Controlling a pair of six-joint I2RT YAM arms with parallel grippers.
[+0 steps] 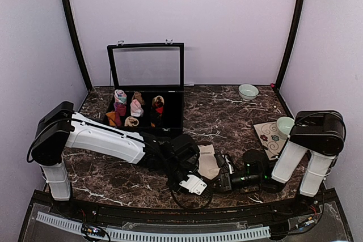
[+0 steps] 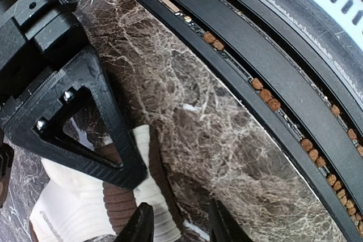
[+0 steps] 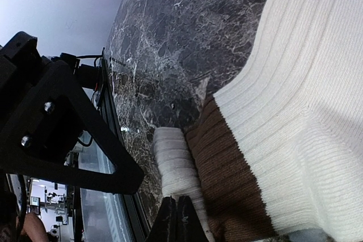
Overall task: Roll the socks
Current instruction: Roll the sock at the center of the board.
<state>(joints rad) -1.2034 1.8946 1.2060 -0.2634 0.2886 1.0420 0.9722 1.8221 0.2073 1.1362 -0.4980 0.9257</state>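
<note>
The cream sock point(image 1: 207, 161) with a brown band lies on the marble between my two grippers. In the left wrist view it point(image 2: 79, 208) lies at the lower left, under the right gripper's black triangular finger point(image 2: 74, 123). My left gripper point(image 2: 181, 225) is open over the sock's edge, and it also shows in the top view point(image 1: 202, 181). In the right wrist view the brown band point(image 3: 227, 179) and a rolled cream edge point(image 3: 177, 165) show. My right gripper point(image 3: 177, 215) is shut, its tips against that rolled edge. No black argyle sock shows on the table.
A black box point(image 1: 170, 118) with its lid raised stands at the back left and holds several rolled sock bundles. A pale bowl point(image 1: 248, 91) sits at the back right. A patterned mat point(image 1: 266, 139) with a cup point(image 1: 285, 124) lies at the right. The table's front rail point(image 2: 255, 100) is close by.
</note>
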